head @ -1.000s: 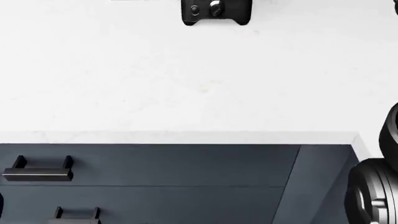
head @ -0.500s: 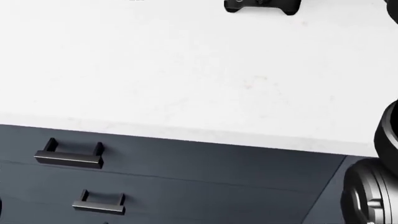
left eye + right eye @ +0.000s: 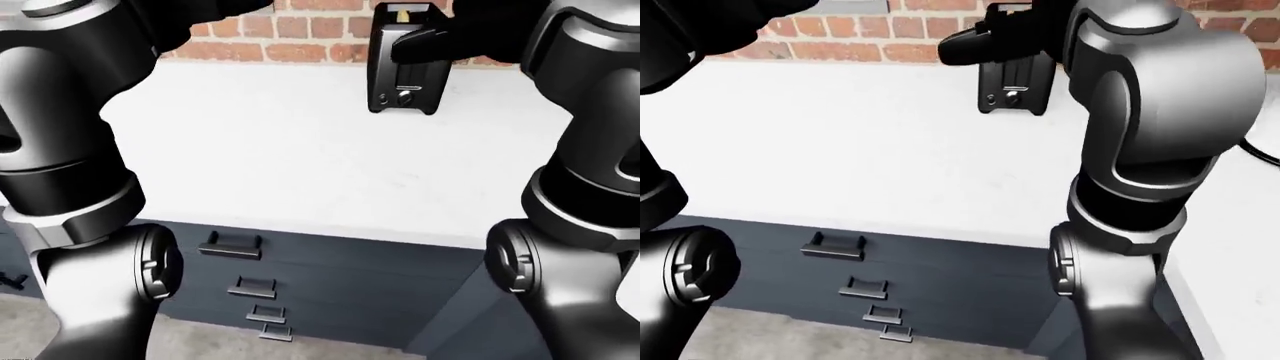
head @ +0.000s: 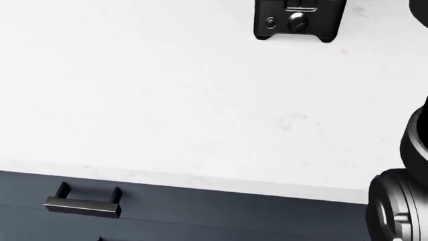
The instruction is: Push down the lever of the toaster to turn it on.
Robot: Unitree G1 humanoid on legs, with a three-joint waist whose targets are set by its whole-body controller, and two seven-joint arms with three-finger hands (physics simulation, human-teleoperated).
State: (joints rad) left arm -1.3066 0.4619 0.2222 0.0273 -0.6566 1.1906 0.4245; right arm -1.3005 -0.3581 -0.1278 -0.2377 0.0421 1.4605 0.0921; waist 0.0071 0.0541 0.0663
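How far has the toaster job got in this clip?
Approach isn't done yet: the toaster stands by the brick wall on the white counter. In hand: the right hand is reaching leftward well in front of it. Left: no lever press is visible; the fingers are hard to make out.

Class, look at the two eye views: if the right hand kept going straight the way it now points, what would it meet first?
Most likely not the toaster: the right hand points leftward well in front of it, nearer the cameras.
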